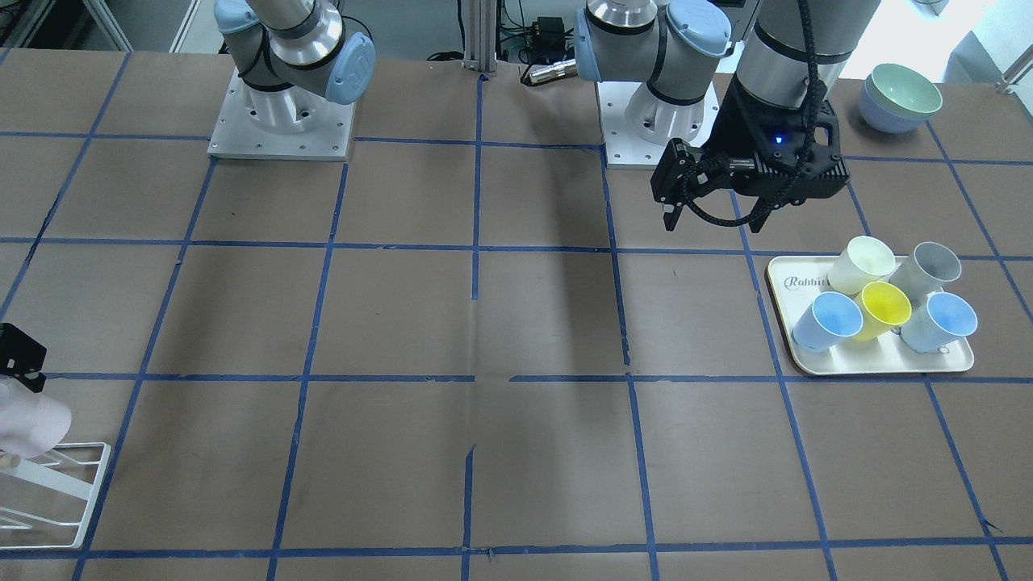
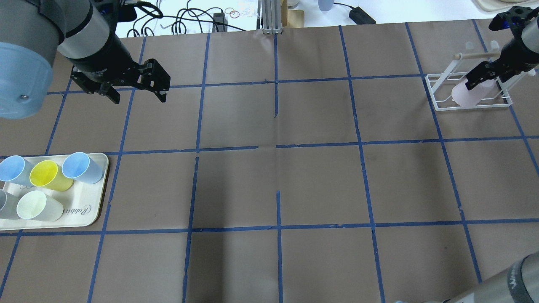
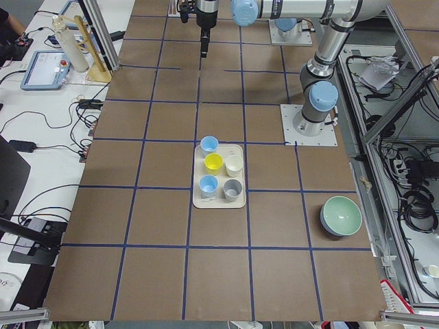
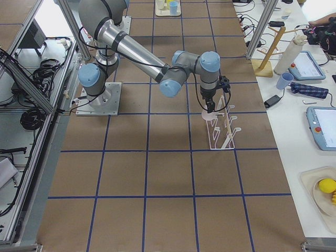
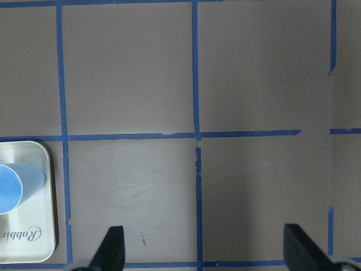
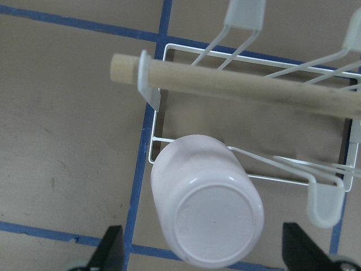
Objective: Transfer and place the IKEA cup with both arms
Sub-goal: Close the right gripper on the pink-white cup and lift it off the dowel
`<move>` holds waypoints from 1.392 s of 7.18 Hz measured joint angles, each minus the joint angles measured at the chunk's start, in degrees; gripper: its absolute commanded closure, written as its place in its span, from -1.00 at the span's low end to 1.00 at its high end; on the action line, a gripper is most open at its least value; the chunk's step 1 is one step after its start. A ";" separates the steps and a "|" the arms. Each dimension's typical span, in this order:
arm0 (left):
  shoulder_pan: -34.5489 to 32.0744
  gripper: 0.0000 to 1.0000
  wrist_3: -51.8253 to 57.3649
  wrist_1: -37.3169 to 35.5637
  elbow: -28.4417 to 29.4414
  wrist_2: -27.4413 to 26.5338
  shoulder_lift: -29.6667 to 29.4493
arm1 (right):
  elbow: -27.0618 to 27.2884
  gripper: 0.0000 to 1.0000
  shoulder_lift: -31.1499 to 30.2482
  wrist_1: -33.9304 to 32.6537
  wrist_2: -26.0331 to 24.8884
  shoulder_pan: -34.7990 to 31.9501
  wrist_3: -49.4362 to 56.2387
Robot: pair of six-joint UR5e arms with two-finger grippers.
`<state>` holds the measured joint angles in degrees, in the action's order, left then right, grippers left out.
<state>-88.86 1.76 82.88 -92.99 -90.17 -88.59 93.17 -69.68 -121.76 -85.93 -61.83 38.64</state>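
The pale pink IKEA cup (image 6: 207,220) hangs upside down on a prong of the white wire rack (image 6: 151,90). It also shows in the overhead view (image 2: 465,96) and at the left edge of the front view (image 1: 28,420). My right gripper (image 6: 203,257) is open just above the cup, its fingers (image 6: 111,248) apart on either side and not touching it; it also shows in the overhead view (image 2: 480,78). My left gripper (image 2: 138,96) is open and empty, above bare table beyond the tray, and also shows in the front view (image 1: 714,219).
A cream tray (image 2: 97,206) at my left holds two light blue cups, a yellow one, a cream one and a grey one standing upright. Stacked bowls (image 1: 900,98) stand near the left arm's base. The rack (image 2: 438,105) stands at the far right.
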 measured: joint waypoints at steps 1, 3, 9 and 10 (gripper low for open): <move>0.00 -1.00 0.00 0.00 0.00 0.00 0.00 | 0.03 -1.00 0.32 -0.35 0.04 -0.03 -0.01; 0.00 -1.00 0.00 0.00 0.00 0.00 0.00 | 0.17 -1.00 0.65 -0.55 0.12 -0.04 -0.12; 0.00 -1.00 0.00 0.00 0.00 0.00 0.00 | -0.04 -0.82 1.81 -0.58 0.32 -0.11 -0.14; 0.00 -1.00 0.00 0.00 0.00 0.00 0.00 | -0.10 -0.80 1.83 -0.60 0.86 -0.12 -0.14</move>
<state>-88.86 1.76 82.88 -92.99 -90.18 -88.60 93.07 -67.85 -122.36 -85.07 -61.96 38.50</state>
